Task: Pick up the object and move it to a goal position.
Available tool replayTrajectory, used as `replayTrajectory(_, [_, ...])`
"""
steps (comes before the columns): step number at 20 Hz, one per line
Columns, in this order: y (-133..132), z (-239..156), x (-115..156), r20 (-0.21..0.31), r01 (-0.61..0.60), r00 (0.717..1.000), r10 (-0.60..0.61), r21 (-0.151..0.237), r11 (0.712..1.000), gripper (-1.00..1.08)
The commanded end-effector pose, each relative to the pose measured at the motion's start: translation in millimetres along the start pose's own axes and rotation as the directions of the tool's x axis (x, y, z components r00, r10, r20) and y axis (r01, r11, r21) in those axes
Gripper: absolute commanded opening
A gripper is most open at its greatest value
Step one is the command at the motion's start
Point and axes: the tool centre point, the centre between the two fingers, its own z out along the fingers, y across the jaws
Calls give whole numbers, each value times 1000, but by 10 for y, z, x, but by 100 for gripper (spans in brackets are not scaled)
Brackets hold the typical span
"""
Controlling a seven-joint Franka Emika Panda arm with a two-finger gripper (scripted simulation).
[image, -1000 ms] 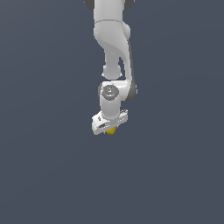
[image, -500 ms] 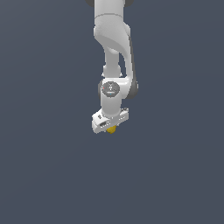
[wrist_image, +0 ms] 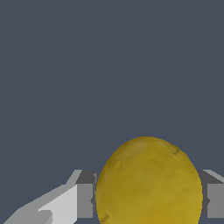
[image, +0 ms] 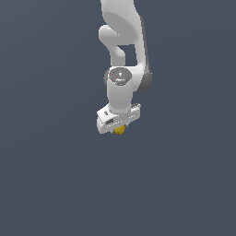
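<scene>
The object is a small round yellow-orange ball (image: 120, 130) with a mottled skin. It peeks out just below the white gripper (image: 119, 129), which hangs under the arm in the middle of the exterior view. In the wrist view the ball (wrist_image: 148, 183) fills the space between the two grey fingers (wrist_image: 85, 200), one pressed against each side of it. The gripper (wrist_image: 146, 199) is shut on the ball. Most of the fingers are hidden behind the hand in the exterior view.
Around the arm only a plain dark grey-blue ground (image: 55, 175) shows, with no other objects or edges in either view.
The arm has carried the gripper and the ball a little toward the exterior view's top, and the wrist has turned slightly. The grip on the ball is unchanged.
</scene>
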Motion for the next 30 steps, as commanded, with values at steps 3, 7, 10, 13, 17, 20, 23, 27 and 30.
replayTrajectory(3, [-43, -504, 85, -1, 1, 1000, -1, 0, 1000, -100])
replayTrajectory(7, [-78, -951, 161, -1, 1, 1000, -1, 0, 1000, -100])
replayTrajectory(10, [-103, -1277, 218, -1, 1, 1000, -1, 0, 1000, -100])
replayTrajectory(13, [-126, -1596, 276, -1, 1, 1000, -1, 0, 1000, -100])
replayTrajectory(17, [-155, -2011, 355, -1, 1, 1000, -1, 0, 1000, -100])
replayTrajectory(20, [-174, -2311, 415, -1, 1, 1000, -1, 0, 1000, -100])
replayTrajectory(23, [-188, -2567, 470, -1, 1, 1000, -1, 0, 1000, -100])
replayTrajectory(27, [-202, -2828, 530, -1, 1, 1000, -1, 0, 1000, -100])
replayTrajectory(30, [-208, -2970, 566, -1, 1, 1000, -1, 0, 1000, -100])
